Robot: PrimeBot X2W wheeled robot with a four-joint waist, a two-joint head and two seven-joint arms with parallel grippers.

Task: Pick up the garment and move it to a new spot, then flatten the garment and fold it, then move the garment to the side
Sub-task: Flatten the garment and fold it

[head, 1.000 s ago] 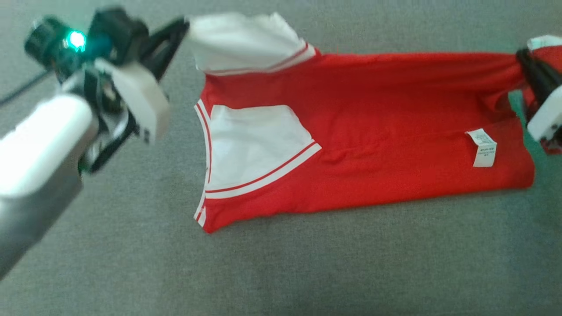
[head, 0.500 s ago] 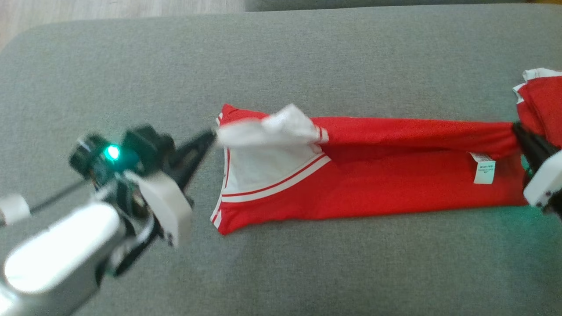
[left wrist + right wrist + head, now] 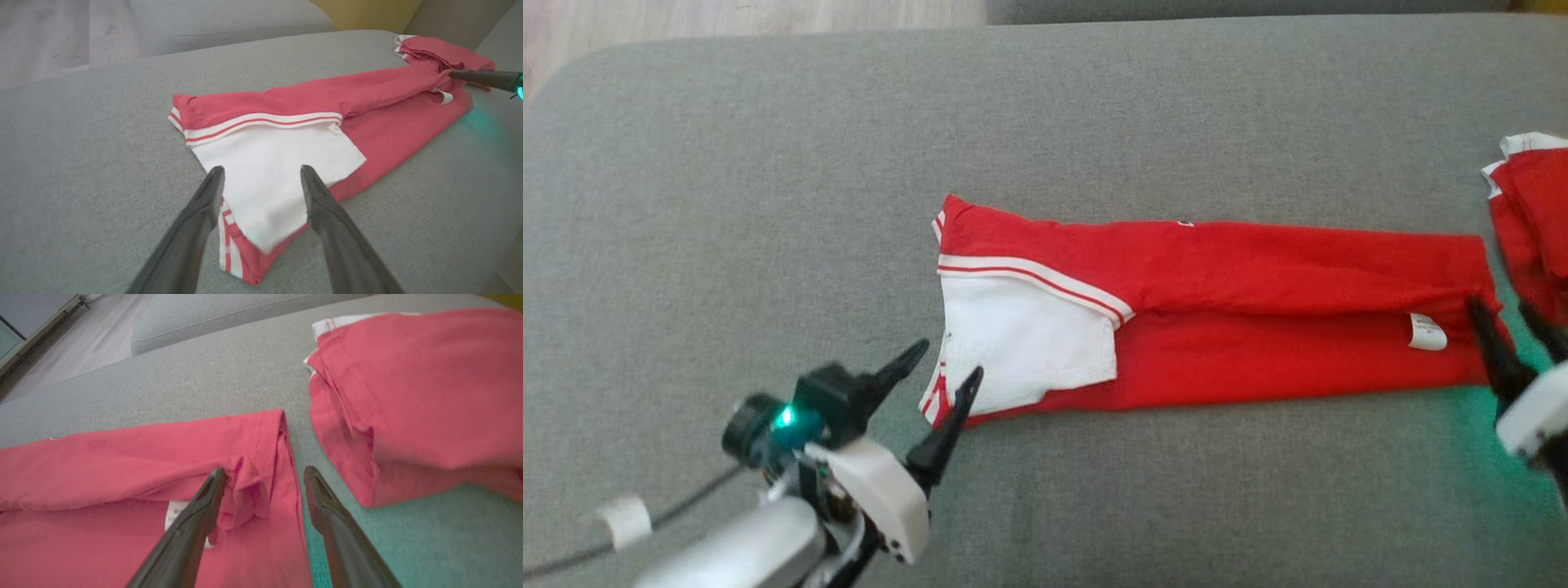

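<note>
Released at both ends since the earlier frames. Found left claw (image 3: 949, 359) and right claw (image 3: 1499, 304) spread wide, gripping nothing. Half a second back: clenched on one long edge of the garment (image 3: 1258, 269), white sleeve panel (image 3: 1021, 343) held up off the cloth. Now: laid one long half over the other, lengthwise, sleeve panel flat on top. Allowed for head-camera shift between the earlier frames; not logged as garment motion.

Positions, taking the folded pile (image 3: 1531, 212) as reference:
- Located garment on the grey cushion (image 3: 768, 204), a long narrow band running away from the pile, nearest end just beside it, not touching.
- Located right claw at the end nearest the pile, fingertips over the hem by the care label (image 3: 1427, 331).
- Located left claw at the end farthest from the pile, fingertips straddling the sleeve panel corner; contact with cloth not resolvable.

Reading for task: lengthwise fold judged done; crosswise fold and move to the side not yet done. Noted puckering near the label; may want smoothing first.

Count: 1 garment in work; 1 folded pile (possibly more than one piece, edges too blurred to separate); 2 claws; 1 care label; 1 white sleeve panel showing; 1 cushion.
</note>
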